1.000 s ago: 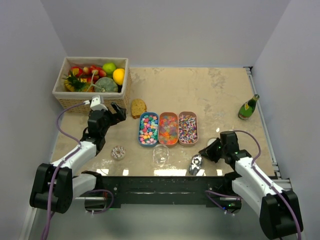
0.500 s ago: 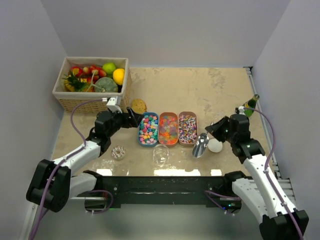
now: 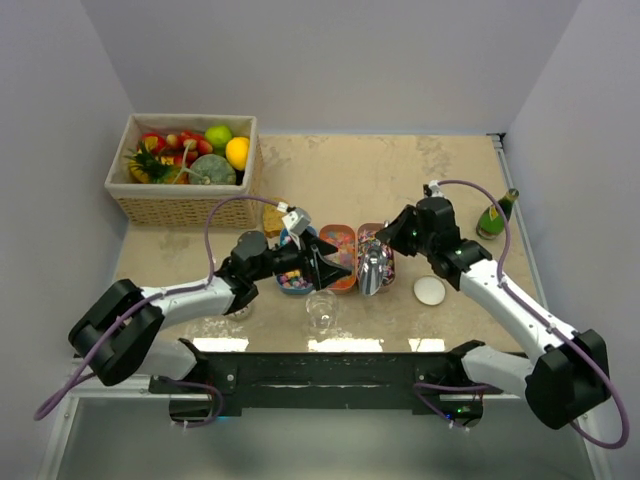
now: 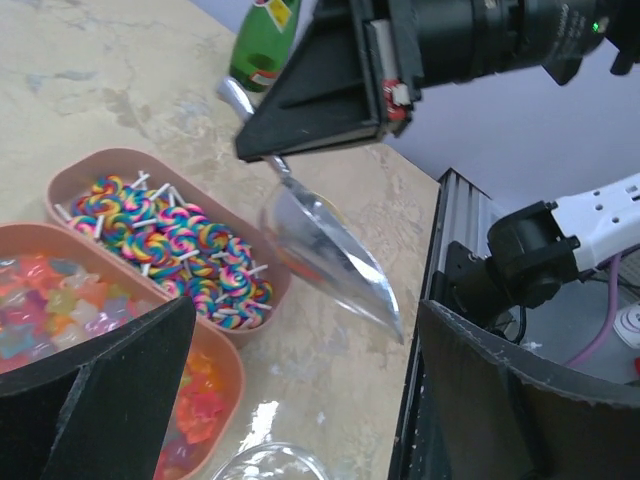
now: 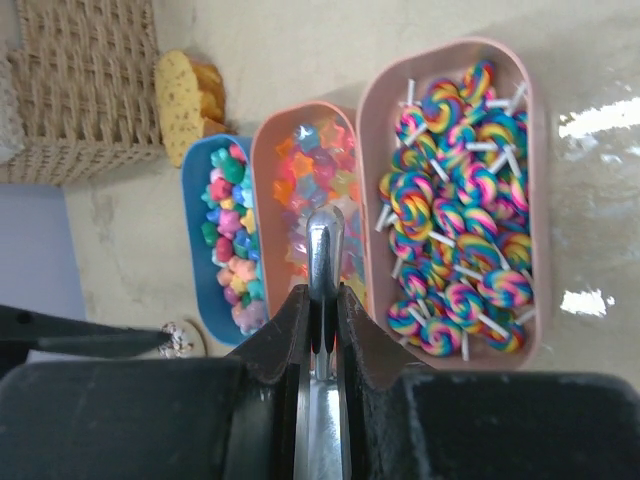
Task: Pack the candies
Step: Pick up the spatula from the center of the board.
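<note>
Overhead view of a beige tabletop (image 3: 400,180) with two robot arms reaching in from the near edge.

At far left, against the back wall, a wicker basket (image 3: 150,205) holds large fruit. The left arm stretches to the right. Its left hand (image 3: 328,266) is spread wide and grips nothing, and it hovers over the near ends of the trays.

Three oval trays sit side by side in the middle and hold the candies (image 5: 445,215). The blue tray (image 5: 196,250) has pastel sweets. The orange tray (image 5: 262,150) next to it has orange-red gummies. The pink tray (image 5: 535,150) on the right has swirled lollipop pieces on white sticks. All three look full.

Just in front of the trays stands a clear glass (image 3: 321,312), and nothing can be seen inside it.

A metal scoop (image 4: 330,250) hangs over the near end of the pink tray with its bowl tilted down. The bowl looks empty, and it does not appear to be touching the sweets. The right hand (image 3: 397,234) is closed tight on the scoop's handle.

Further right a small white disc (image 3: 430,291) lies on the tabletop, and a green bottle (image 3: 497,213) stands near the right edge.

The packing seems barely begun. The scoop is in hand, but no sweets show outside the trays, so scooping and filling are yet to be done.
</note>
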`<state>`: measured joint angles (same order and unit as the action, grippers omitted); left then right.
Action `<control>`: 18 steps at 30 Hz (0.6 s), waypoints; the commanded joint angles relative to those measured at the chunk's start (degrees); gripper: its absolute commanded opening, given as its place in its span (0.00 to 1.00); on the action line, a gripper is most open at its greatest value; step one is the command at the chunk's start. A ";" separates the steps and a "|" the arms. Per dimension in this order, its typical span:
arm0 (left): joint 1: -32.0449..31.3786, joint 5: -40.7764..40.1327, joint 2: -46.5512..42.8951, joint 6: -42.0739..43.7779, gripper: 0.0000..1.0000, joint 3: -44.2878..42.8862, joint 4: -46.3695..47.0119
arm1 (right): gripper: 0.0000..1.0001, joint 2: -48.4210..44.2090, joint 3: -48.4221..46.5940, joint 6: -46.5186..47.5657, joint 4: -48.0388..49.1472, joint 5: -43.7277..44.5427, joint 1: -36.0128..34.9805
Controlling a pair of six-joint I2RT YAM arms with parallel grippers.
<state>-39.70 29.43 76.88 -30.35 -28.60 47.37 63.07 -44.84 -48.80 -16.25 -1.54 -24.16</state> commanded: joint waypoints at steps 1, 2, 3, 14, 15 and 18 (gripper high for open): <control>-3.88 -0.25 2.65 3.28 0.99 -4.62 1.50 | 0.00 1.88 -4.55 0.28 6.23 2.77 -0.71; -4.33 -0.69 3.18 3.54 0.99 -5.41 1.23 | 0.00 2.75 -4.82 0.37 6.58 2.86 -0.80; -4.85 -1.30 4.32 3.98 0.99 -5.85 1.05 | 0.00 3.11 -5.34 0.37 6.76 2.77 -1.06; -9.51 -16.74 12.67 8.37 0.89 -14.80 -12.99 | 0.00 3.20 -6.75 0.54 7.29 1.72 -1.50; -9.78 -17.99 13.03 8.90 0.86 -15.34 -14.23 | 0.00 3.03 -6.75 0.54 7.29 1.80 -1.59; -10.13 -21.16 13.82 9.08 0.70 -16.58 -16.79 | 0.00 2.41 -6.40 1.07 6.85 0.14 -1.50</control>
<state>-49.01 15.59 90.00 -24.29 -41.80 34.83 67.46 -48.62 -48.66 -11.53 -0.54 -25.50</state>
